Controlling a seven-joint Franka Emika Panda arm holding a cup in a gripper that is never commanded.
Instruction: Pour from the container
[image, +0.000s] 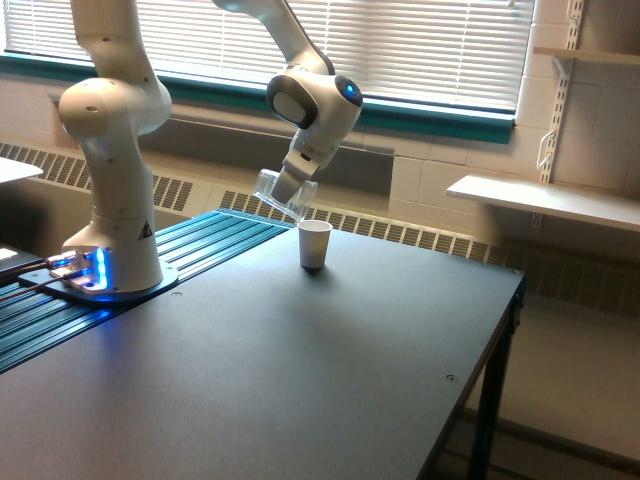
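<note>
Container (279, 194) tilted in the gripper's (286, 192) grasp above white cup (314, 243), contents and jaws indistinct.

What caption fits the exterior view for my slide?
Franka gripper tilts a clear cup above a white paper cup on a dark table.
</note>
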